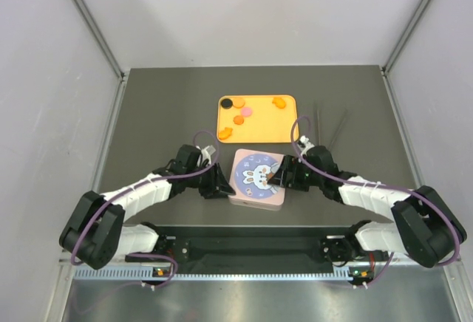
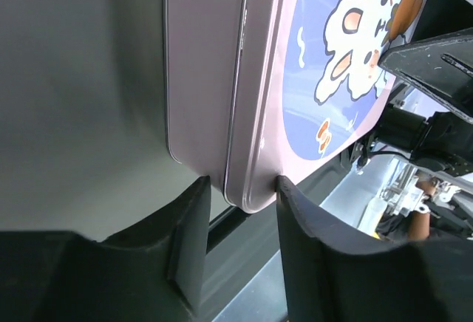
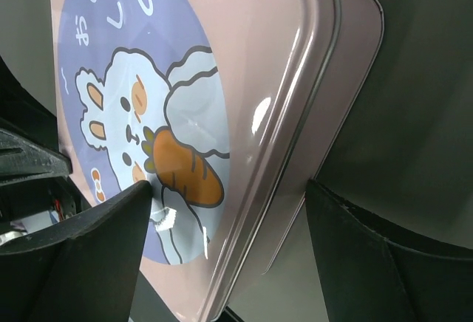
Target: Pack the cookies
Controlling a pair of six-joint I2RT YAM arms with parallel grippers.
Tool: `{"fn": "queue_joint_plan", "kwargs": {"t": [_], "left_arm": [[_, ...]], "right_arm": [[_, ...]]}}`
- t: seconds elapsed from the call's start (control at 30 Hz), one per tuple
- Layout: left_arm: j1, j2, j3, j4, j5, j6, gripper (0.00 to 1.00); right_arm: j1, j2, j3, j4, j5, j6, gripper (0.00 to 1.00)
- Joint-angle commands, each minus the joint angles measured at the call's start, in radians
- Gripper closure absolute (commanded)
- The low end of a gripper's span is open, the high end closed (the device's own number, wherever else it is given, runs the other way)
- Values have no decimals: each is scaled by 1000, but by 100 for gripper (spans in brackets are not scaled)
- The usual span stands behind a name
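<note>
Black left jaws pinching glossy pink tin lid (image 2: 266, 78) at rounded rim, right jaws straddling opposite edge, grip unclear.

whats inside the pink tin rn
Nothing of the inside shows: the pink tin is shut under its rabbit-print lid, which covers whatever it holds. The only cookies in view lie behind it on the orange tray.
</note>
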Motion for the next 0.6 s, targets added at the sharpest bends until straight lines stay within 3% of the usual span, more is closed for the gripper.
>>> {"fn": "queue_joint_plan", "kwargs": {"t": [0.0, 0.07, 0.17, 0.3, 0.43, 0.47, 0.57], "left_arm": [[-10, 47, -29, -16, -104, 12, 62], [-10, 63, -31, -19, -110, 13, 69], [-12, 55, -25, -31, -118, 18, 69], [-12, 21, 14, -102, -142, 42, 66], [-10, -8, 98, -177, -173, 81, 48], [-10, -15, 116, -212, -181, 102, 39], [-9, -35, 199, -258, -196, 140, 26]], "right_arm": [[31, 21, -20, 62, 20, 17, 23], [32, 21, -26, 65, 20, 19, 30], [32, 17, -31, 56, 20, 21, 33], [27, -41, -22, -11, 39, 13, 21], [-8, -112, 21, -106, 46, -25, 2], [-22, -126, 42, -125, 38, -32, 0], [-99, -199, 96, -201, 1, -64, 0]]}}
